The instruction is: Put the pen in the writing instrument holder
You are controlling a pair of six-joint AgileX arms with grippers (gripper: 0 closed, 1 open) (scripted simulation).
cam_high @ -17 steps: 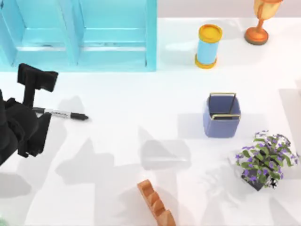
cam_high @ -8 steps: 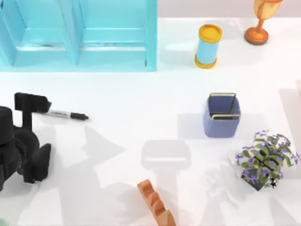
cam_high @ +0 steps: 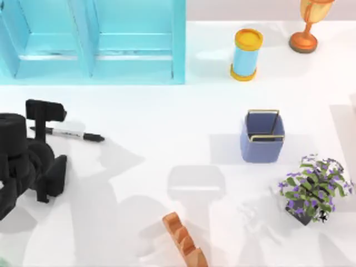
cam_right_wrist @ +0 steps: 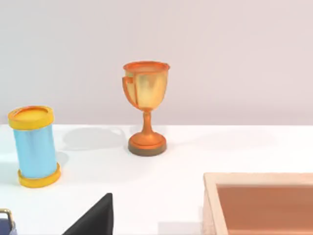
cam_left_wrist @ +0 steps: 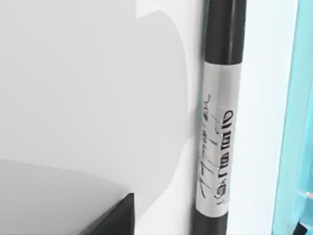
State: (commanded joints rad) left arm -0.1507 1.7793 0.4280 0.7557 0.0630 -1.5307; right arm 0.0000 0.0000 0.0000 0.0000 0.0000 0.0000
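Pen [cam_high: 69,133], slim and black with a white-grey labelled barrel, lies flat on the white table [cam_high: 167,128] far to the left of our landmark, the periwinkle-blue square holder with the thin gold rim [cam_high: 262,136], which stands upright toward the right. We see our left gripper [cam_high: 45,150] over the pen's left end, one black finger [cam_high: 44,111] behind the pen and the other in front of it, jaws spread wide with the pen between them and nothing grasped. Compared with half a second ago, the gripper has shifted slightly toward the holder and now straddles the pen's end more squarely; the pen and the holder lie where they were. In the left wrist view the pen's labelled barrel [cam_left_wrist: 220,142] runs close past the camera on the white surface. Behind the holder stands a light-blue cylinder with yellow ends [cam_high: 246,54], and farther back to its right an orange-gold trophy cup [cam_high: 309,25]. A purple-flowered potted plant [cam_high: 314,188] sits just in front of the holder to its right. We cannot tell the state of our right gripper.
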